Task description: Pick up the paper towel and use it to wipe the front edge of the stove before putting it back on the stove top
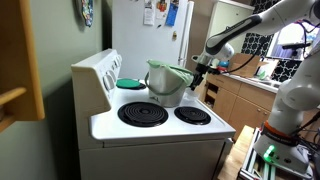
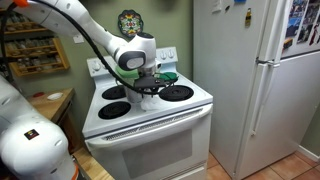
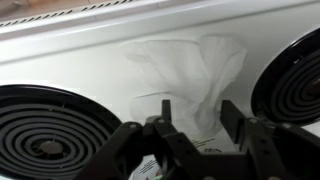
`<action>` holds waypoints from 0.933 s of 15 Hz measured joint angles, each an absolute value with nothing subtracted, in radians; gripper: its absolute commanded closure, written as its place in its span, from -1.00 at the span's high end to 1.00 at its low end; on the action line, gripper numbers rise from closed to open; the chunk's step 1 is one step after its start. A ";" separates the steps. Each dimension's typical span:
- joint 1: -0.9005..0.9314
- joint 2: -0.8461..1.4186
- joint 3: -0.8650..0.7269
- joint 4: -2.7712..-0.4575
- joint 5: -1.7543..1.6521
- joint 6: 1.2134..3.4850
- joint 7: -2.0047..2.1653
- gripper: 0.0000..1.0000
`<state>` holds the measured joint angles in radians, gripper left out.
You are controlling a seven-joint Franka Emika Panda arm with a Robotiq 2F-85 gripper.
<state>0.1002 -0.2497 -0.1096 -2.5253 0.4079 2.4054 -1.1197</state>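
In an exterior view your claw [image 1: 198,68] hangs near the container [image 1: 165,82] on the stove [image 1: 150,132]; what the container holds I cannot see. In an exterior view the claw [image 2: 148,90] hangs over the towel. In the wrist view it [image 3: 195,125] is partly open and empty over the paper towel [image 3: 185,65], which lies between the burners [image 3: 50,130]. If you pinch too shallow, the thin sheet may slip away.

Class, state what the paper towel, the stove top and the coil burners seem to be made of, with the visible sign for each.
Paper towel: thin white paper, matte; it lies crumpled in soft folds. Stove top: likely enamelled metal, glossy white with soft reflections. Coil burners: probably dark metal, matte, wound in spiral rings.
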 measured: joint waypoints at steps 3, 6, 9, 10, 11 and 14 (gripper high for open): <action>0.099 -0.259 -0.115 -2.524 0.416 2.411 -1.137 1.00; 0.095 -0.280 -0.119 -2.523 0.414 2.413 -1.142 1.00; 0.083 -0.316 -0.123 -2.522 0.411 2.387 -1.118 1.00; 0.079 -0.333 -0.126 -2.521 0.410 2.374 -1.106 1.00; 0.073 -0.351 -0.127 -2.520 0.404 2.357 -1.088 1.00; 0.049 -0.413 -0.127 -2.519 0.355 2.314 -1.004 1.00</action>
<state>0.0490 -0.4128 -0.1272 -2.5194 0.3548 2.3137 -1.0043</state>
